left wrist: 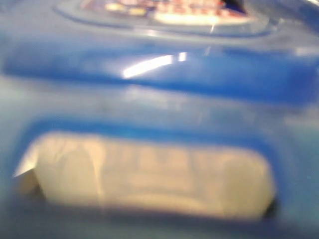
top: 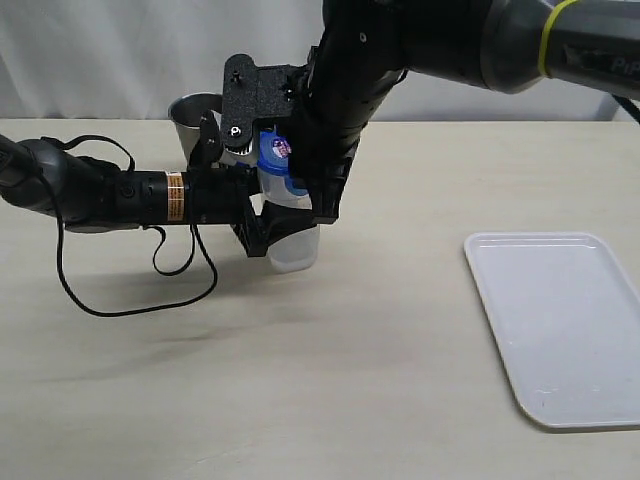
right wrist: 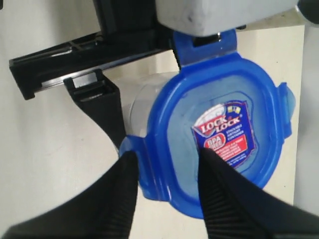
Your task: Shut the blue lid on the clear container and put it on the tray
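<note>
Right wrist view: right gripper (right wrist: 167, 152), spread apart, straddles the edge of the blue plastic lid (right wrist: 219, 89) atop the clear tapered container (right wrist: 135, 102), which left gripper (top: 270, 228) clamps.

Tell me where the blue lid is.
Exterior view, left of centre: the blue lid sits atop the clear container, near the steel cup, left of the tray.

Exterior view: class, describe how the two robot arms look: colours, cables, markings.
Left arm: slim black cylinder with an orange band and a loose black cable looping beneath. Right arm: thicker, dark grey, with a yellow-green ring and white lettering. Its fingers are black and ribbed.
</note>
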### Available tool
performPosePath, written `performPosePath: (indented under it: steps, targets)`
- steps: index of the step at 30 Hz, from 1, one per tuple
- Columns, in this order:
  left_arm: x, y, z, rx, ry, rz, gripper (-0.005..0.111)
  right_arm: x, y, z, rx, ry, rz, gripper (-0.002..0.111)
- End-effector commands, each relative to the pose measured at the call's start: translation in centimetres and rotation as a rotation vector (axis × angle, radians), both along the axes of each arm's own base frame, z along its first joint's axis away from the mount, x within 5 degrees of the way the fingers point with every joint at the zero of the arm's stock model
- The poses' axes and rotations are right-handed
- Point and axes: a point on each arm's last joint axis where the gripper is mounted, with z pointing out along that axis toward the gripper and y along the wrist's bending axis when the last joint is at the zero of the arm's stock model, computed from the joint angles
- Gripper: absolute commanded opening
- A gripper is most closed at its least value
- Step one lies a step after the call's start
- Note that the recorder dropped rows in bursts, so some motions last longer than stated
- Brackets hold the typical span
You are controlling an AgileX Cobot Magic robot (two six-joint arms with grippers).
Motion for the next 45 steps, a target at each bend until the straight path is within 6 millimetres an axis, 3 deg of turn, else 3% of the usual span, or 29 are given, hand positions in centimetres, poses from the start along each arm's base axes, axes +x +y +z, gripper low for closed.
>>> performPosePath:
  steps: [1, 7, 21, 29, 45]
  targets:
    - [-1.6, -2.0, 1.8, -0.104, -0.074, -0.190, 0.000, 0.2, 0.9, -6.7, -0.041, 0.142, -0.013, 0.036]
    - [-1.7, -2.0, 1.8, -0.107, -0.058, -0.191, 0.000, 0.6, 1.2, -6.5, 0.014, 0.097, -0.049, 0.036]
    - [-1.3, -1.8, 1.2, -0.034, -0.056, -0.148, 0.000, -0.1, 0.9, -6.1, 0.008, 0.182, -0.112, 0.032]
    - [-1.4, -1.8, 1.0, -0.011, -0.069, -0.169, 0.000, -0.3, 1.0, -6.0, 0.029, 0.204, -0.136, 0.038]
    - [-1.2, -1.6, 0.7, 0.023, -0.057, -0.146, 0.000, -1.2, 0.9, -2.2, 0.130, 0.194, -0.154, 0.038]
